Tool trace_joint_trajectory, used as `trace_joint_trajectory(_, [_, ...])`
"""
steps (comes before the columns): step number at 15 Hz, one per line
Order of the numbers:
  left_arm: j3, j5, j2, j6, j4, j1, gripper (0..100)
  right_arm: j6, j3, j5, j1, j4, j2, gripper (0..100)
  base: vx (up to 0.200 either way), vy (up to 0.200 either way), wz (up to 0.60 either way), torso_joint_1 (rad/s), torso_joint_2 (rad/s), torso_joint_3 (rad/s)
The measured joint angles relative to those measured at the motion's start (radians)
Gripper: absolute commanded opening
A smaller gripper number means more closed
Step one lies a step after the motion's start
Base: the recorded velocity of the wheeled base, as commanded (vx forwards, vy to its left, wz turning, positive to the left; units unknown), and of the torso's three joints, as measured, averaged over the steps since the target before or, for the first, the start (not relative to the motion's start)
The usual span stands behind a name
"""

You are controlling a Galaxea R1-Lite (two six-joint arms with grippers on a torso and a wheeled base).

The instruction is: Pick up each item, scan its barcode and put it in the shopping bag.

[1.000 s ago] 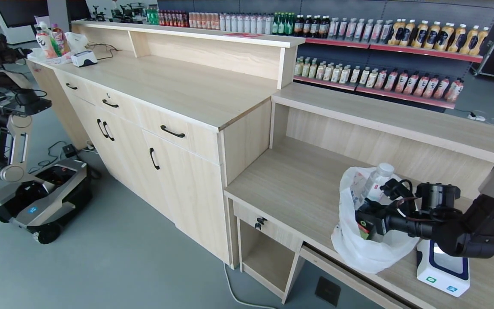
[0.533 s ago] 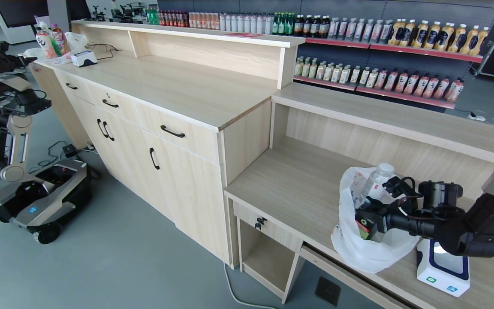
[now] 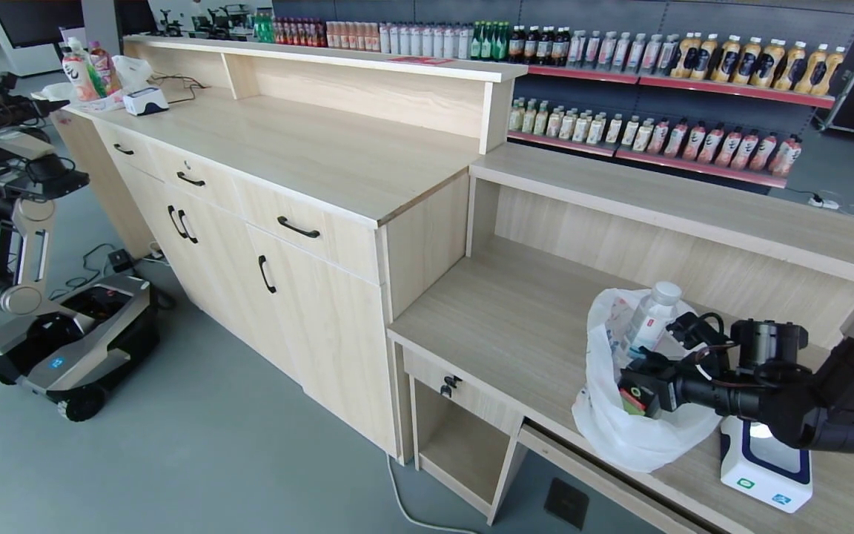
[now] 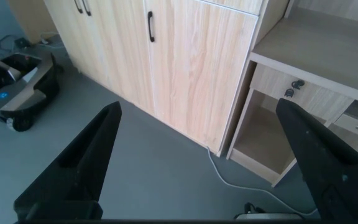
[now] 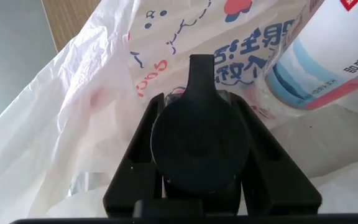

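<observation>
The right gripper (image 3: 636,389) is sitting in the open mouth of the shopping bag (image 3: 620,439), its fingers clamping a dark round item (image 5: 199,146), with a clear bottle (image 3: 649,315) standing in the bag just behind. A white scanner (image 3: 764,466) is sitting just beside the bag. The left gripper (image 4: 199,107) is hanging well apart from it, fingers spread wide.

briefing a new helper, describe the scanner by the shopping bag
On the low wooden desk right of the tall drawer counter sits a white shopping bag. The scanner stands on the desk beside it, on the robot's right. It is a small white block with a dark blue-framed face, hard-edged unlike the soft bag.
</observation>
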Motion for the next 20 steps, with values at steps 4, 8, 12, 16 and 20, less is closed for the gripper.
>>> trace_joint_trajectory(4, [0.000,0.000,0.000,0.000,0.000,0.000,100,0.003,-0.006,0.002,-0.001,-0.002,0.009,0,0.000,0.000,0.00,0.000,0.00,0.000])
trace_joint_trajectory(8, [0.000,0.000,0.000,0.000,0.000,0.000,100,0.004,-0.006,0.003,-0.002,-0.002,0.007,100,0.000,0.000,0.00,0.000,0.00,0.000])
trace_joint_trajectory(12, [0.000,0.000,0.000,0.000,0.000,0.000,100,0.007,0.000,0.003,-0.001,0.012,-0.038,100,0.000,0.000,0.00,0.000,0.00,0.000])
trace_joint_trajectory(16, [0.000,0.000,0.000,0.000,0.000,0.000,100,0.006,0.038,0.002,-0.001,0.050,-0.162,100,0.000,0.000,0.00,0.000,0.00,0.000])
trace_joint_trajectory(20, [0.000,0.000,0.000,0.000,0.000,0.000,100,0.000,0.127,-0.014,-0.007,0.066,-0.358,100,0.000,0.000,0.00,0.000,0.00,0.000])
